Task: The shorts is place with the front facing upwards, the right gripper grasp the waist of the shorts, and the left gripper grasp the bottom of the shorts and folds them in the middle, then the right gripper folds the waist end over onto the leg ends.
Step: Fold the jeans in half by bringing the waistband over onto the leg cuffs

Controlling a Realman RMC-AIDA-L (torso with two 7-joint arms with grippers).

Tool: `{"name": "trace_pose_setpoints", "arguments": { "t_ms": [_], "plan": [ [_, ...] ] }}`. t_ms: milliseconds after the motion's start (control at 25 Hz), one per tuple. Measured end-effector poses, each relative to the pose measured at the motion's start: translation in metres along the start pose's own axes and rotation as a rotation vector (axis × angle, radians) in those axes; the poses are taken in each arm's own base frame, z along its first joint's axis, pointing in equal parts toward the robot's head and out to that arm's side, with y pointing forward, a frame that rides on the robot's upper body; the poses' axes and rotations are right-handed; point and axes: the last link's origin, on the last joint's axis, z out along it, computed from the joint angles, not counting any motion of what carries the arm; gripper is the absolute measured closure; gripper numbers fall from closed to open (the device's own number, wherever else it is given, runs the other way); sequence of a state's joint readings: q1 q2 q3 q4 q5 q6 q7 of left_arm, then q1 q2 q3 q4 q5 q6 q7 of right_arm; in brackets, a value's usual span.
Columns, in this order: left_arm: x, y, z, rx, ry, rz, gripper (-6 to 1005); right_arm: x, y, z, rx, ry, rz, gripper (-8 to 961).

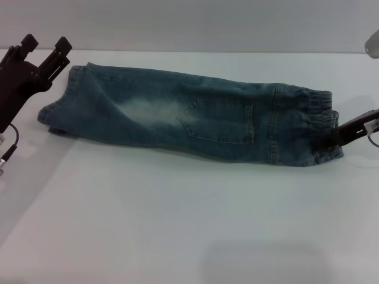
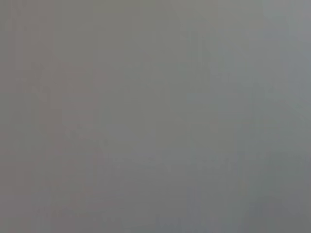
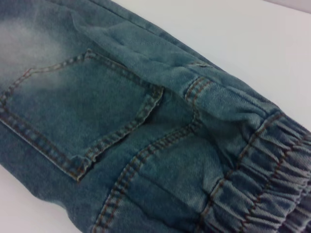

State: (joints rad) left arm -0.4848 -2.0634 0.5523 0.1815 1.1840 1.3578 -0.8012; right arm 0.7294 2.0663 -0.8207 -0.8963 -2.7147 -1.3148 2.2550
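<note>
- The left hand (image 1: 46, 42) hung at the far left of the bench (image 1: 177, 225), raised just beyond the leg end of the garment; its two black prongs stood wide apart and held nothing; a thin cable (image 1: 10, 145) trailed down from its body on the near side.
- The left wrist view showed only a flat grey field; nothing could be told from it.
- The shorts (image 1: 177, 118) lay folded lengthwise in a long narrow strip across the white bench, running from far left to right; the bottom of the shorts (image 1: 56, 115) formed the left end, close beside the left hand but apart from it; a pale faded patch (image 1: 142, 109) sat left of the middle; the square back pocket (image 1: 222, 118) with orange stitching faced up, right of the middle.
- The waist of the shorts (image 1: 317, 121), a ruched darker band, formed the right end; the right wrist view showed its gathers and the pocket up close.
- The right hand (image 1: 333, 137) reached in from the right edge, low on the bench; its prongs were still part open at the near part of the waist band.
</note>
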Motion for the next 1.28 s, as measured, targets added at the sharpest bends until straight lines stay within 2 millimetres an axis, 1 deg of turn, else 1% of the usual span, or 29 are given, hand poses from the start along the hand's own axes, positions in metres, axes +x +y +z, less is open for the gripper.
{"name": "trace_pose_setpoints", "arguments": {
  "t_ms": [200, 360, 920, 1120, 1280],
  "plan": [
    [0.001, -0.001, 0.0, 0.004, 0.001, 0.001, 156, 0.002, 0.001, -0.001, -0.028, -0.042, 0.034, 470],
    [0.001, -0.002, 0.0, 0.005, 0.002, 0.004, 156, 0.006, -0.003, -0.005, -0.029, -0.064, 0.053, 470],
    [0.0, -0.003, -0.003, 0.021, 0.002, 0.014, 156, 0.011, -0.01, -0.017, -0.025, -0.033, 0.089, 472],
    [-0.001, -0.004, -0.004, 0.035, 0.006, 0.023, 156, 0.011, -0.011, -0.016, -0.018, -0.037, 0.092, 472],
    [-0.001, -0.004, -0.004, 0.037, 0.007, 0.02, 156, 0.01, -0.007, -0.012, -0.022, -0.045, 0.091, 470]
  ]
}}
